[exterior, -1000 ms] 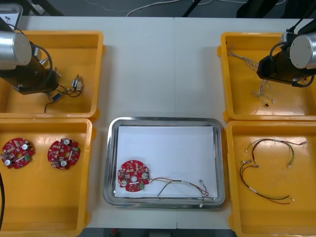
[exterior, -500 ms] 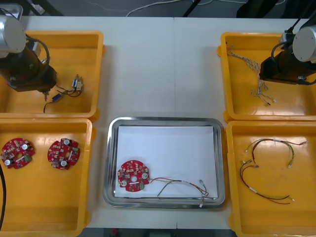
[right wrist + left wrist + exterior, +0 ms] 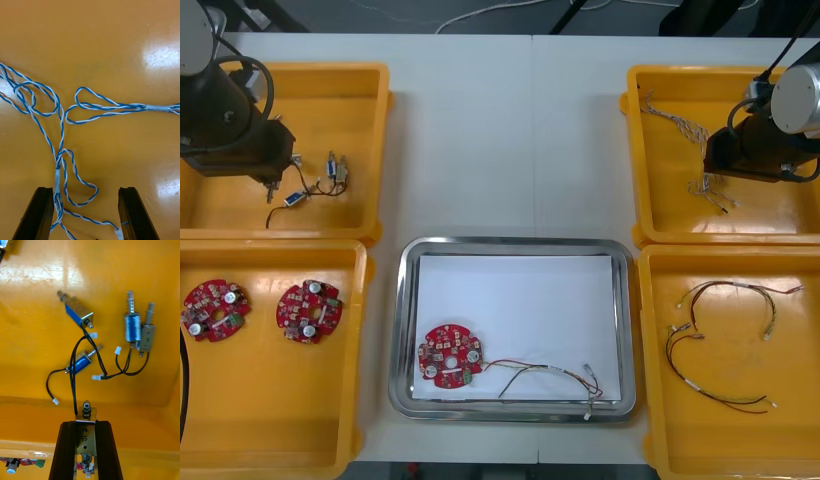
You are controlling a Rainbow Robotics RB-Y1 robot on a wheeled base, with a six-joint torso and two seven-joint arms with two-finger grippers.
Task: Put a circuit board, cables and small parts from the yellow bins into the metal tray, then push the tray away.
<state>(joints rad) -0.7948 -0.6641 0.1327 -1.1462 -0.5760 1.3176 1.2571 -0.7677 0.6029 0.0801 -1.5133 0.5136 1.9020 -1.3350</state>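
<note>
The jaws of your left gripper [image 3: 85, 424] pinch a small metal part [image 3: 86, 413] over the far left bin [image 3: 330, 105], the tray [image 3: 510, 242] lying to its near right, while your right gripper [image 3: 86, 192] has its jaws open astride the blue-white cable [image 3: 57, 176].

Table [image 3: 500, 140]: light top, with a thin seam running from 12 to 6 o'clock.
Tray [image 3: 406, 330]: metal, white inside, flat on the table at 6 o'clock.
Bin at 10 o'clock [image 3: 380, 150]: yellow, its near rim against the bin at 8 o'clock.
Bin at 8 o'clock [image 3: 270, 440]: yellow, just beside the tray.
Bin at 2 o'clock [image 3: 635, 160]: yellow, its near rim against the bin at 4 o'clock.
Bin at 4 o'clock [image 3: 720, 445]: yellow, just beside the tray.
</note>
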